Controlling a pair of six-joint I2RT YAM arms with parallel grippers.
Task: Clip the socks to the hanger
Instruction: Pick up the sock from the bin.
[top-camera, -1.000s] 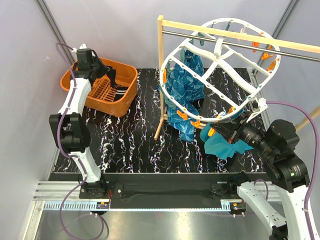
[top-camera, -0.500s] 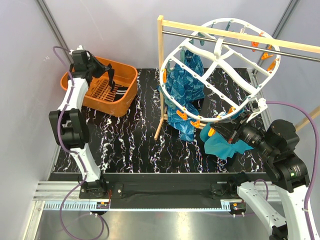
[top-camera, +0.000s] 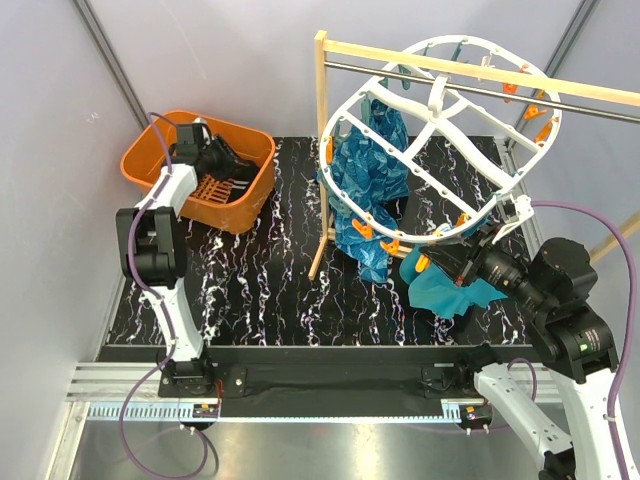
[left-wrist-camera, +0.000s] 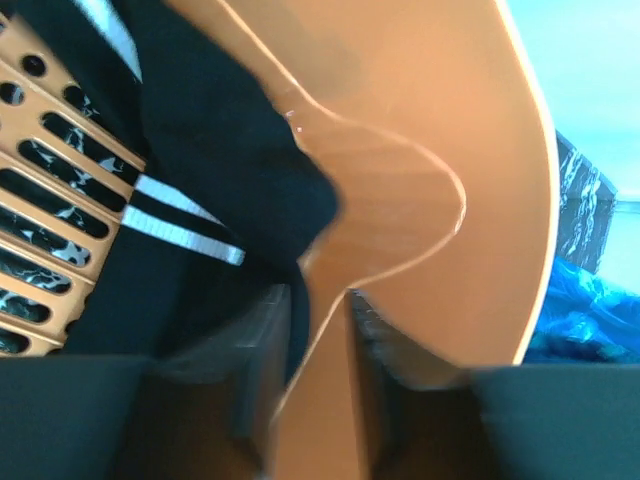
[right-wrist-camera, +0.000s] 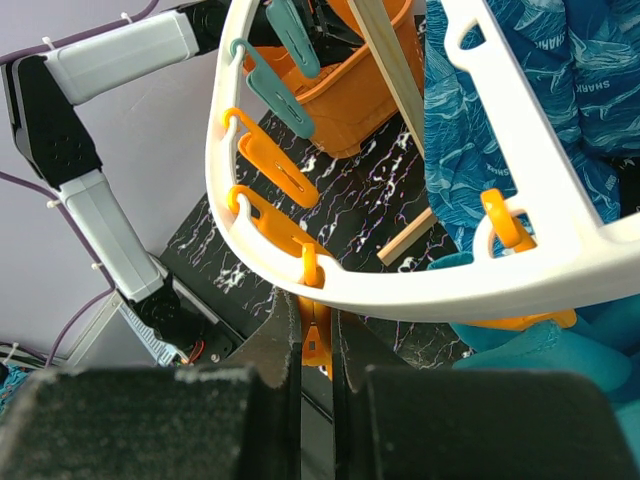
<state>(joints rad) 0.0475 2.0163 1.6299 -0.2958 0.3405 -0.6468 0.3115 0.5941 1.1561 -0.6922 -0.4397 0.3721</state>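
The socks (left-wrist-camera: 230, 190) lie in the orange basket (top-camera: 140, 165) at the tabletop's far-left corner, just below the left gripper (left-wrist-camera: 310, 330). Its jaws stand narrowly apart and hold nothing. The blurred view hides the socks' long axis.

The left arm is nearer, reaching far with its wrist dipped into the basket. The right gripper (right-wrist-camera: 316, 375) pinches an orange clip (right-wrist-camera: 316, 342) on the hanger (right-wrist-camera: 480, 285) — well apart.

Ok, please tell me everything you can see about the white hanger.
The hanger is a big white oval frame, plastic by its look, with crossing bars inside. Orange and teal clips sit around its rim. It hangs tilted on a wooden rack. A blue patterned cloth hangs from it. The right end effector is shut on one orange clip at its lower rim.
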